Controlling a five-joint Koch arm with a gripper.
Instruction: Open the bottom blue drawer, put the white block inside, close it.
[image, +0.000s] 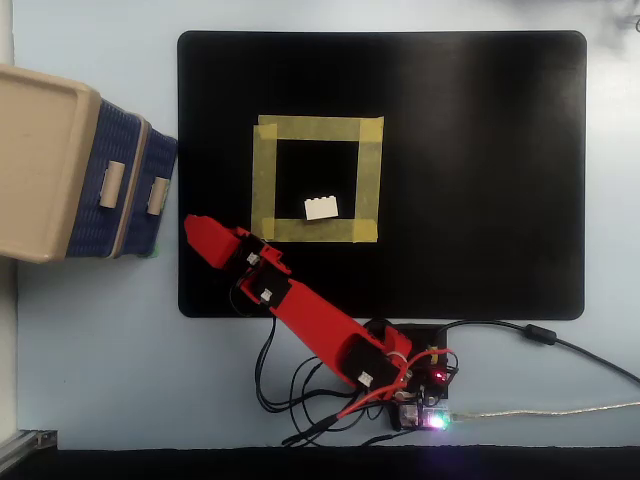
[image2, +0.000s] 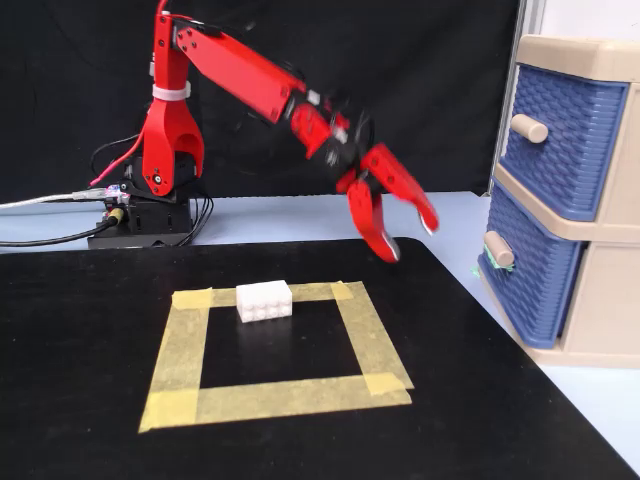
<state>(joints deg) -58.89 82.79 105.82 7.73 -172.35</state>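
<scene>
Nothing to read here: no lettering, label, brand, number or sign shows in either view, not on the arm, not on the cabinet, not on the mat, not on the tape square or the block.

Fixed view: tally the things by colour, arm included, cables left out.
Blue: 2, the top drawer and the bottom drawer
White: 1, the block
Yellow: 1, the tape square
Black: 1, the mat
Red: 1, the arm
Total: 6
</scene>
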